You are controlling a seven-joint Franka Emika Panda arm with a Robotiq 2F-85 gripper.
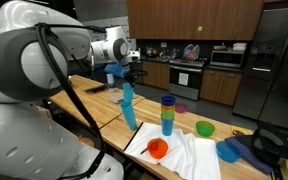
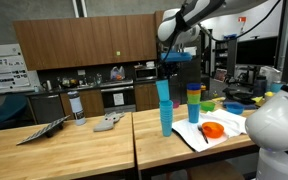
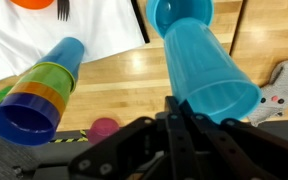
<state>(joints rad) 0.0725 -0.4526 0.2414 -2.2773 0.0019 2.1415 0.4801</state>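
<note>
Evidently the gripper (image 2: 165, 72), jaws pinched narrow on the rim of the top blue cup (image 2: 163, 92), holds it directly beneath itself, long axis vertical, over the lower blue cup (image 2: 166, 121) on the wooden table (image 2: 84, 150), with the coloured cup stack (image 2: 193, 104) just beside

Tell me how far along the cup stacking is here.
Done: the multicoloured cup stack stands assembled. In hand: the end effector is shut on the rim of the top cyan cup, which is held in the air over the lower one. Left: probably just lowering it and letting go.
</note>
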